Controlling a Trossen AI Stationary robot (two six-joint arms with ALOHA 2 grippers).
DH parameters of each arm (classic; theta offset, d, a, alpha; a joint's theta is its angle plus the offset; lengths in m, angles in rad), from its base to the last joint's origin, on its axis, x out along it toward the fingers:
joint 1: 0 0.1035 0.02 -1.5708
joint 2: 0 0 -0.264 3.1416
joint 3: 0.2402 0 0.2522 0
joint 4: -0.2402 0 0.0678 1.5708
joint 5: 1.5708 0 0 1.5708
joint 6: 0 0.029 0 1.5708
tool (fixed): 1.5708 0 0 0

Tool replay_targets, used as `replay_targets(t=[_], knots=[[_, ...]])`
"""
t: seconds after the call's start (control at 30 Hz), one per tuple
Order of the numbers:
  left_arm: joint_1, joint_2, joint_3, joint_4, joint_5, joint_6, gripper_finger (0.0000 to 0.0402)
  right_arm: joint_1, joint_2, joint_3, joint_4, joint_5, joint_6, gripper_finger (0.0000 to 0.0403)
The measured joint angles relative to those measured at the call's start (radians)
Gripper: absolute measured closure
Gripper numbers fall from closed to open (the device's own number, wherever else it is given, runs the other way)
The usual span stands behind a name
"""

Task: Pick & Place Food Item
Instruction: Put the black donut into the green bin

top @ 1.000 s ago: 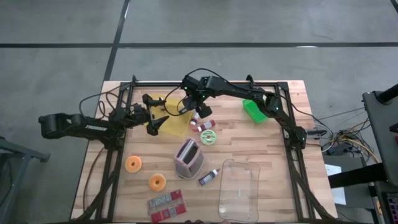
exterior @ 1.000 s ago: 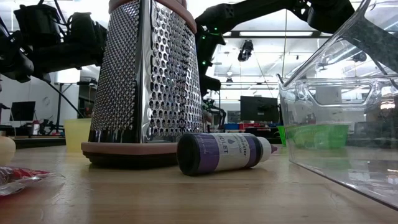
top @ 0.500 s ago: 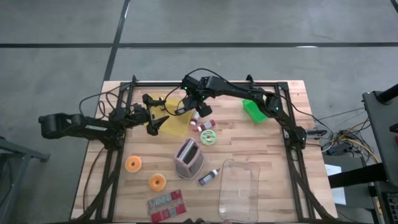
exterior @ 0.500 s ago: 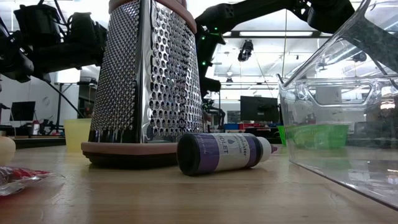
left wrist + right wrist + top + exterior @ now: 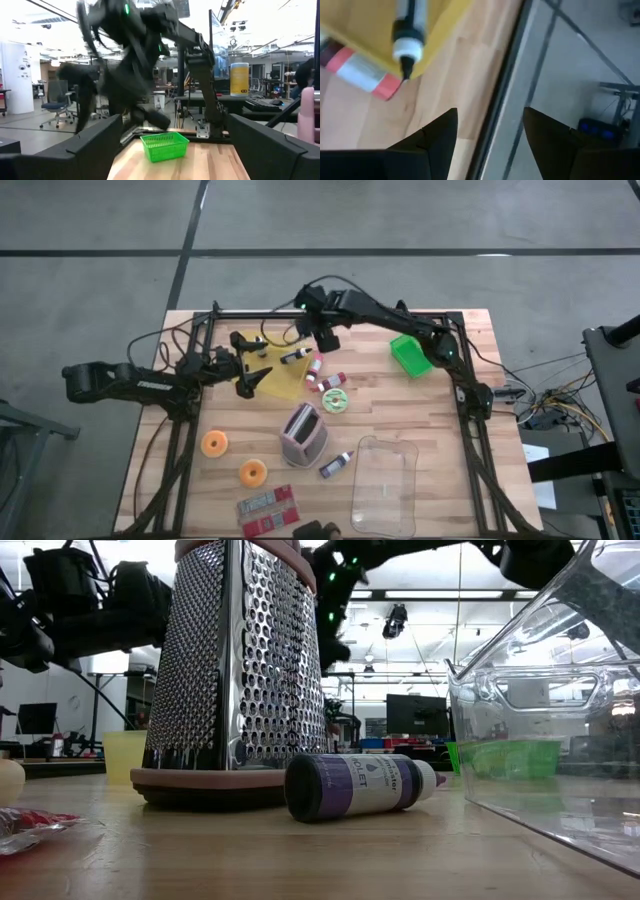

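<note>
Clear plastic tub [image 5: 384, 485] near the table's front edge, nothing visible inside. Green basket [image 5: 410, 355] by the right arm, contents hard to make out. Orange doughnuts [image 5: 215, 444] sit front left, untouched. Right gripper [image 5: 325, 340] hovers to the right of the yellow sheet [image 5: 281, 376], jaws apart, holding nothing. Left gripper [image 5: 258, 370] waits wide open at the sheet's edge. Grater [image 5: 235, 670] blocks part of the low view.
</note>
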Motion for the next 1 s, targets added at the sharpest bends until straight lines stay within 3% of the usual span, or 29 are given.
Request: replay_targets(t=[0.3,0.4,0.53,0.7,0.87,1.0], knots=[[0.0,-0.022,0.0,-0.073,0.013,0.012,0.0042,-0.042,-0.153,0.027,0.083,-0.568,0.18,0.0182],[0.0,-0.05,0.001,-0.11,0.011,0.011,0.0042,-0.04,-0.204,0.025,0.102,-0.683,0.196,0.0182],[0.0,-0.134,0.034,-0.295,0.0,0.01,0.0042,-0.026,-0.272,0.011,0.106,-0.714,0.208,0.0182],[-0.001,-0.285,0.13,-0.678,-0.007,0.046,0.0042,-0.015,-0.395,-0.097,0.149,-0.719,0.235,0.0182],[-0.016,-0.441,0.172,-0.819,-0.007,0.075,0.0042,-0.01,-0.586,-0.379,0.368,-0.743,0.29,0.0182],[-0.024,-0.574,0.165,-0.879,-0.007,0.076,0.0042,-0.01,-0.788,-0.691,0.608,-0.738,0.349,0.0182]])
